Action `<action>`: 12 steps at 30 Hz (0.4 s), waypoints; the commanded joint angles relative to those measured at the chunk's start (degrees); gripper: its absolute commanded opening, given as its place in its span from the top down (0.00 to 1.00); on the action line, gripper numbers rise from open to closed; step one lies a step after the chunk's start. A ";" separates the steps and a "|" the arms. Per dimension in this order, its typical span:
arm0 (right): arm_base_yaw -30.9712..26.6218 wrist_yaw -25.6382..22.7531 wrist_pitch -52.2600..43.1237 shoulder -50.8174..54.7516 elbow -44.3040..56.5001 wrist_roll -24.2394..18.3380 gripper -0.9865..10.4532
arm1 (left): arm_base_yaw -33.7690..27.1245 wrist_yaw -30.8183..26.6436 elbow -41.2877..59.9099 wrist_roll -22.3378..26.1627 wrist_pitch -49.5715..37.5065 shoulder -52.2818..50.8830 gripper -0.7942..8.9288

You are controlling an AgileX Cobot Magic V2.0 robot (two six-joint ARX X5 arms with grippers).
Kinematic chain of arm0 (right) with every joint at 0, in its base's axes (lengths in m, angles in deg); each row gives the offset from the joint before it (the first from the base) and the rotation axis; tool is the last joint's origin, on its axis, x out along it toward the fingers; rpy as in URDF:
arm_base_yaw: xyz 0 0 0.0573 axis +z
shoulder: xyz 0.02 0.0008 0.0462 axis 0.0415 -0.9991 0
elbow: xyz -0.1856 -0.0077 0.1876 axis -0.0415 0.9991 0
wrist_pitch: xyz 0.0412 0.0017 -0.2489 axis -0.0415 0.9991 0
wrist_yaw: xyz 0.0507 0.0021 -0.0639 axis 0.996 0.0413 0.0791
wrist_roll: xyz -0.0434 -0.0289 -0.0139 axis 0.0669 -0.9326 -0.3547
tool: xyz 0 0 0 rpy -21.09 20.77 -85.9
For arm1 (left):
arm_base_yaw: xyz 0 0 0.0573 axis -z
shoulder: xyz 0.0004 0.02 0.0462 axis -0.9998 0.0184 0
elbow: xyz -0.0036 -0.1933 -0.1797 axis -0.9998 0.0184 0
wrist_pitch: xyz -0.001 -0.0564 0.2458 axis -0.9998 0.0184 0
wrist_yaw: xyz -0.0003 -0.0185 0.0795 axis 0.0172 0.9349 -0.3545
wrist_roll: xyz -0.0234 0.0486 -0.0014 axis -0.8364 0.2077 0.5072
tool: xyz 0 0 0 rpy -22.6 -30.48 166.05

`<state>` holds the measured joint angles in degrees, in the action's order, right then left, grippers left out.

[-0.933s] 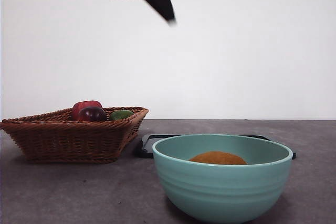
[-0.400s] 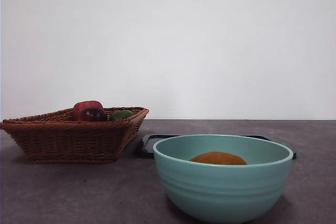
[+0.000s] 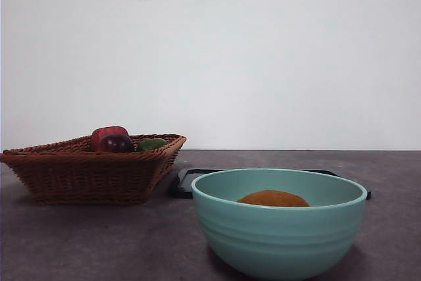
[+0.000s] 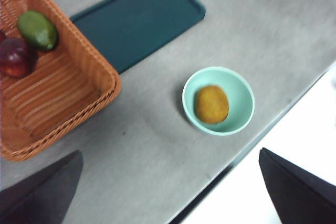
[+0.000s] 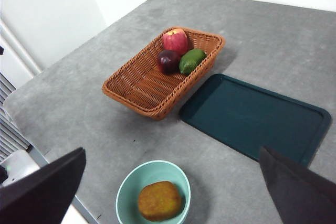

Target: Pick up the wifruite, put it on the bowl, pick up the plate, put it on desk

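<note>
An orange-brown wifruite (image 3: 273, 198) lies inside the mint-green bowl (image 3: 279, 228), which stands on the grey desk (image 3: 99, 241) near its front edge. Behind the bowl lies a flat dark green tray (image 5: 252, 116), and beside the tray sits a wicker basket (image 3: 85, 169) holding a red apple (image 5: 175, 40), a dark red fruit (image 5: 168, 61) and a green fruit (image 5: 191, 60). Both arms wait high above the table — the left gripper (image 4: 168, 187) and the right gripper (image 5: 173, 187) each have jaws spread wide and hold nothing.

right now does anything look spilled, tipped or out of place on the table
Nothing stands out. The wifruite sits inside the upright bowl, the basket holds its three fruits, and the dark tray lies flat on the desk.
</note>
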<state>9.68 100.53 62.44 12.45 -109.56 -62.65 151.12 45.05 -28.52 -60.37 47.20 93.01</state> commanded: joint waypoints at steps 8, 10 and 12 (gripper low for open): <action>0.24 0.09 2.49 -0.37 -0.83 0.11 0.43 | 0.70 -0.31 17.92 -0.39 -13.25 -17.38 0.31; 0.24 0.11 2.69 -0.37 -0.83 0.11 0.43 | 0.70 -0.31 20.17 -0.44 -14.21 -20.22 0.31; 0.24 0.11 2.69 -0.37 -0.83 0.13 0.43 | 0.70 -0.31 21.11 -1.03 -14.51 -21.94 0.31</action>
<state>9.68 100.53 65.37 12.45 -109.56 -62.62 151.12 45.05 -6.97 -60.72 33.85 71.15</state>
